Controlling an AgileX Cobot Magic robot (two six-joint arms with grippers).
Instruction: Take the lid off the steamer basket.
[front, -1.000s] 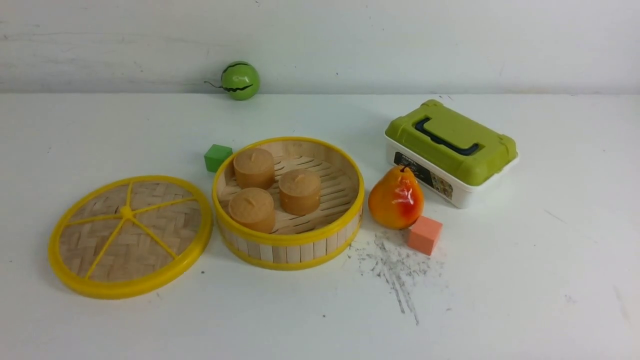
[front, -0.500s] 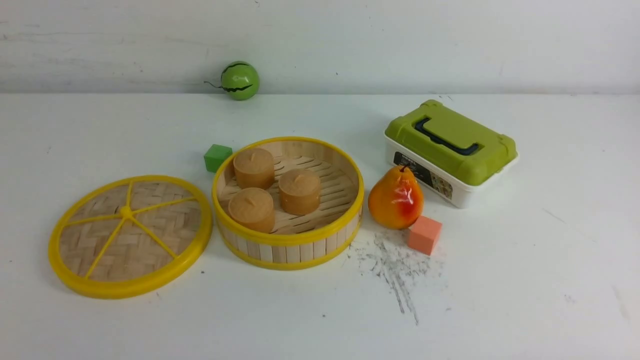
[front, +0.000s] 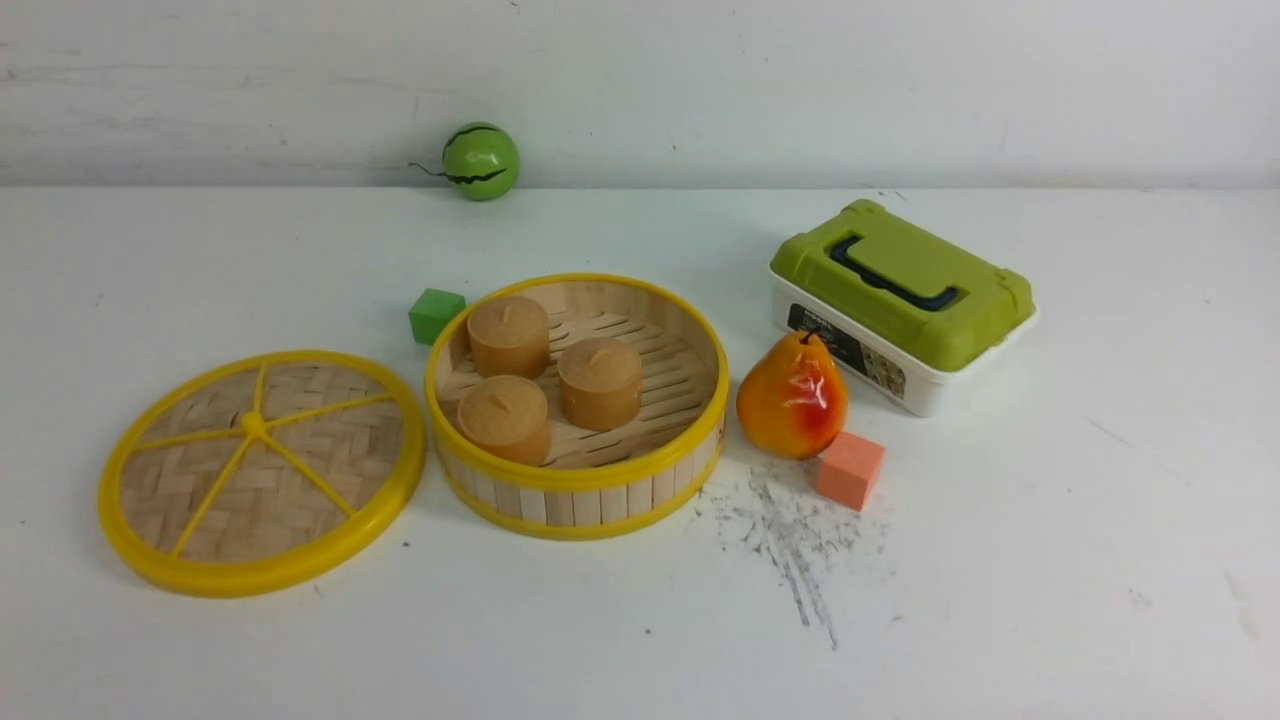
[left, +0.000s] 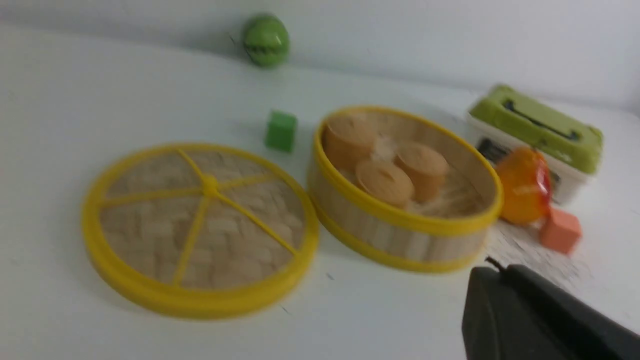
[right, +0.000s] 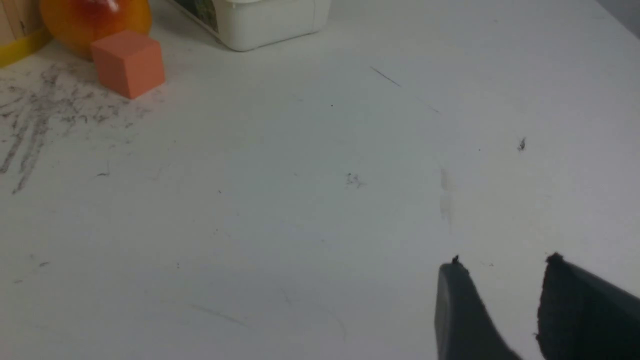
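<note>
On the white worktop (front: 1050, 560), lid (front: 260, 472) lies flat, off and just left of steamer basket (front: 577, 405), rims close together. Basket uncovered, three brown buns (front: 600, 382) inside. Green-topped box (front: 902, 305) to far right; pear (front: 792, 396) between basket and box, orange cube (front: 850, 470) touching pear. Right claw (right: 502, 280) released, jaws apart above bare worktop. Left claw (left: 530, 315): one dark finger showing, state cannot be told.

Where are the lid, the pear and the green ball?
lid (front: 255, 425): front view, yellow hub.
pear (front: 790, 400): front view, its belly.
green ball (front: 481, 160): front view, its middle.
</note>
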